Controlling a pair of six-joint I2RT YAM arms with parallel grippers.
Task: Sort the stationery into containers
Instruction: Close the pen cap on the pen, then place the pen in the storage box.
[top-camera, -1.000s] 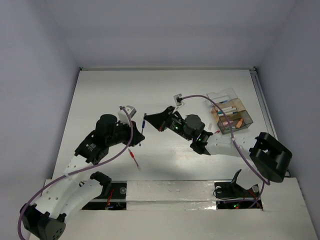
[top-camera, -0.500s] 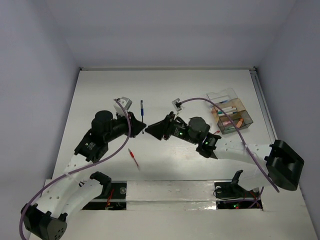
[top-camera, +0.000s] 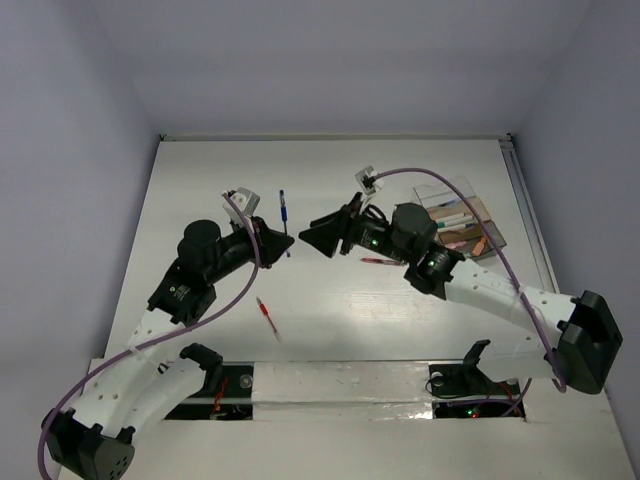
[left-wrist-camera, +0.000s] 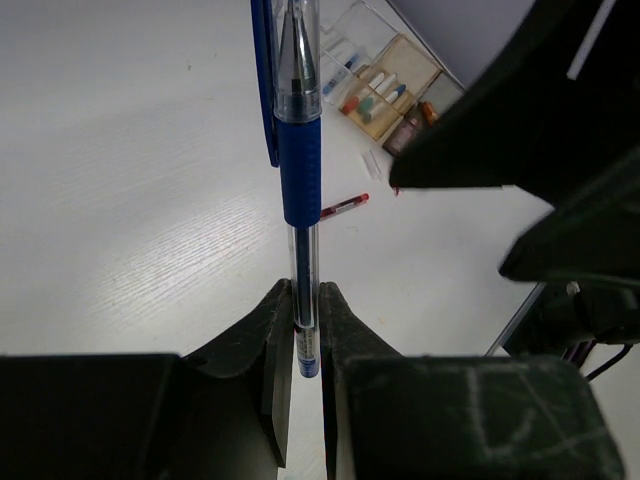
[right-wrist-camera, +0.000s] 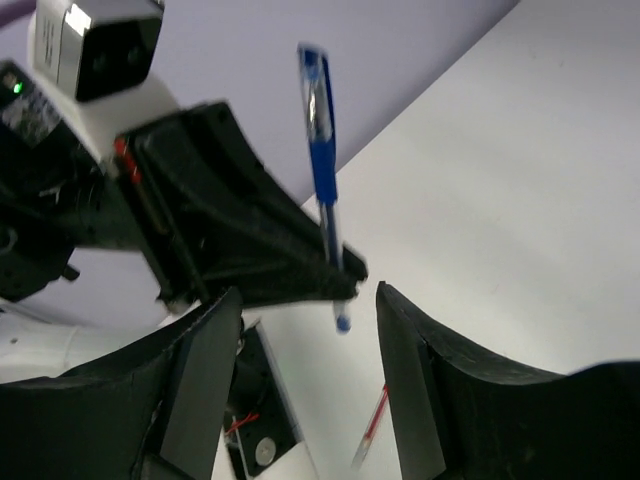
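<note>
The blue pen (left-wrist-camera: 298, 170) is clamped near its lower end by the left end effector (left-wrist-camera: 307, 300), raised over mid-surface (top-camera: 200, 180). The right end effector (right-wrist-camera: 305, 300) faces it, jaws wide, holding nothing. One red pen (top-camera: 380, 261) lies at centre and another (top-camera: 266, 314) lies toward the near edge. The box (top-camera: 487, 222) sits by the right edge.

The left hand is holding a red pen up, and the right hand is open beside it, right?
No, the pen is blue, not red; the left wrist view shows it. The left hand holds it up, and the right hand is open beside it.
</note>
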